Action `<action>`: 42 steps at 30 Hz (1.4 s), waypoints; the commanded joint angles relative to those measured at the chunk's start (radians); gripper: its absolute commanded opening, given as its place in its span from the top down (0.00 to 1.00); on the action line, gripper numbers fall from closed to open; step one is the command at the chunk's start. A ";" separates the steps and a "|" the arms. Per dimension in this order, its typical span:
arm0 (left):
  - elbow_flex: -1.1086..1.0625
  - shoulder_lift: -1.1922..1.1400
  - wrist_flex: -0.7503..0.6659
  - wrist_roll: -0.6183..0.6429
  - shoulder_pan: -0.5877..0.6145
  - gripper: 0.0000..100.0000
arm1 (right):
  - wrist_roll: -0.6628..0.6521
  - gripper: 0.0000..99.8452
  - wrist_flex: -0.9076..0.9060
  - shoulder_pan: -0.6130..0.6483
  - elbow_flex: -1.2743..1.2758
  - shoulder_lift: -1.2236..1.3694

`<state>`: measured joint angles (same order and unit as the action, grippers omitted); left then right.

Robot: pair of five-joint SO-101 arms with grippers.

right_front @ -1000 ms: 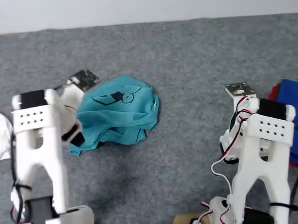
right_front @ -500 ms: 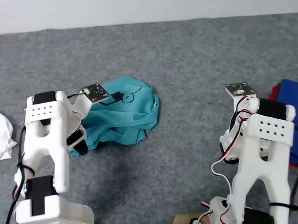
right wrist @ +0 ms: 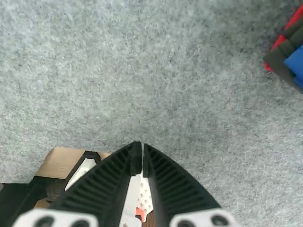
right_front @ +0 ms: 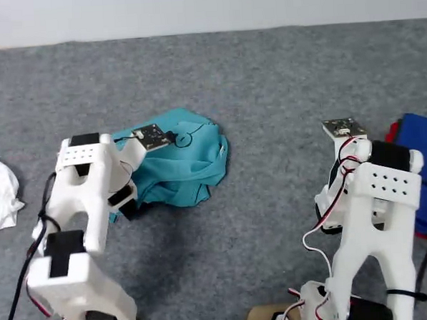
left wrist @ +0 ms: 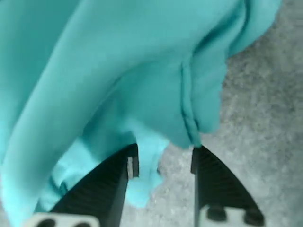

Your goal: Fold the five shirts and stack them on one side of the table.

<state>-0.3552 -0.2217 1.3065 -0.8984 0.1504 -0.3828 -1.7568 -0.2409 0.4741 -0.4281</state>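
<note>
A crumpled teal cotton shirt with a small dark printed motif (right_front: 176,162) lies in a loose heap on the grey felt-like table cover (right_front: 281,92), at about ten o'clock from the table's middle in the high view. The left gripper (left wrist: 161,163) is down at the heap's seven o'clock edge. Its jaws are spread, and a hanging flap of the teal cloth sits between them, close to one finger, but nothing is pinched yet. The right gripper (right wrist: 142,150) hangs over bare cover at about four o'clock with its jaws pressed together on nothing. At the three o'clock edge is a folded blue fabric piece (right_front: 424,152) on top of something red, probably the start of the stack. A rumpled white garment (right_front: 0,191) lies at the nine o'clock edge. The teal shirt looks light, limp and thin. It will probably drape, bunch and drag on the rough cover rather than slide, and any corner left unheld will likely sag. A grip on a single layer at a hem or seam should hold better than a bite into the bunched middle, which could gather several layers and lift the whole heap as a lump. The seam ridge showing in the left wrist view, just beyond the fingers, looks like a firm place to pinch. The shirt still needs spreading flat before any fold.
</note>
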 commanded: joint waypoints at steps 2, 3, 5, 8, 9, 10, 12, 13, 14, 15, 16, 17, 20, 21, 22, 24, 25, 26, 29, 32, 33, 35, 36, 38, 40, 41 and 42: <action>0.010 -0.020 -0.063 0.011 -0.002 0.82 | 0.008 0.99 -0.039 0.007 -0.052 -0.024; 0.010 -0.018 -0.066 0.011 -0.002 0.82 | 0.008 0.99 -0.039 0.007 -0.052 -0.024; 0.012 -0.023 -0.072 0.026 -0.005 0.84 | 0.008 0.99 -0.039 0.007 -0.052 -0.024; 0.012 -0.026 -0.114 0.058 -0.008 0.91 | 0.008 0.99 -0.039 0.007 -0.054 -0.025; 0.012 -0.025 -0.120 0.058 -0.008 0.94 | 0.008 0.99 -0.039 0.008 -0.057 -0.025; 0.012 -0.017 -0.121 0.058 -0.008 0.98 | 0.008 0.99 -0.039 0.010 -0.058 -0.030; 0.039 -0.006 -0.097 0.061 -0.002 0.99 | 0.008 0.99 -0.039 0.013 -0.060 -0.035; 0.059 0.009 -0.069 0.064 0.009 1.00 | 0.008 0.99 -0.039 0.013 -0.066 -0.035; 0.084 0.031 -0.040 0.074 0.025 1.00 | 0.008 0.99 -0.039 0.013 -0.074 -0.035; 0.111 0.060 -0.008 0.081 0.040 1.00 | 0.008 0.99 -0.039 0.013 -0.087 -0.035; 0.139 0.097 0.025 0.083 0.057 1.00 | 0.008 0.99 -0.039 0.015 -0.104 -0.035; 0.162 0.140 0.058 0.083 0.072 1.00 | 0.008 0.99 -0.039 0.015 -0.127 -0.033; 0.219 0.284 0.149 0.083 0.110 1.00 | 0.008 0.99 -0.039 0.015 -0.204 -0.025; 0.231 0.334 0.172 0.083 0.123 1.00 | 0.008 0.99 -0.038 0.018 -0.227 -0.025; 0.239 0.385 0.192 0.084 0.135 1.00 | 0.008 0.99 -0.038 0.028 -0.249 -0.025; 0.246 0.483 0.230 0.084 0.163 1.00 | 0.008 0.99 -0.038 0.062 -0.276 -0.024; 0.246 0.531 0.245 0.084 0.178 1.00 | 0.008 0.99 -0.038 0.088 -0.288 -0.024; 0.245 0.572 0.261 0.084 0.193 1.00 | 0.008 0.99 -0.038 0.120 -0.298 -0.024; 0.243 0.667 0.305 0.084 0.241 1.00 | 0.008 0.99 -0.036 0.217 -0.316 -0.024; 0.243 0.712 0.345 0.084 0.269 1.00 | 0.006 0.99 -0.027 0.282 -0.318 -0.022; 0.243 0.717 0.356 0.083 0.279 1.00 | 0.006 0.99 -0.024 0.292 -0.318 -0.022; 0.243 0.718 0.370 0.081 0.305 1.00 | 0.006 0.99 -0.022 0.306 -0.318 -0.022; 0.242 0.717 0.376 0.081 0.327 1.00 | 0.006 0.99 -0.022 0.315 -0.318 -0.022; 0.226 0.715 0.384 0.078 0.364 1.00 | 0.006 0.99 -0.021 0.338 -0.318 -0.022; 0.180 0.715 0.387 0.058 0.394 1.00 | 0.006 0.99 0.007 0.366 -0.315 -0.012; 0.150 0.715 0.387 0.035 0.413 1.00 | 0.006 0.99 0.022 0.378 -0.318 0.005; 0.116 0.715 0.382 0.017 0.433 1.00 | 0.006 0.99 0.042 0.392 -0.319 0.028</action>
<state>-0.1926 0.4641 1.6840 -0.8416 0.5340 -0.3828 -1.7476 0.1181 0.2071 -0.4235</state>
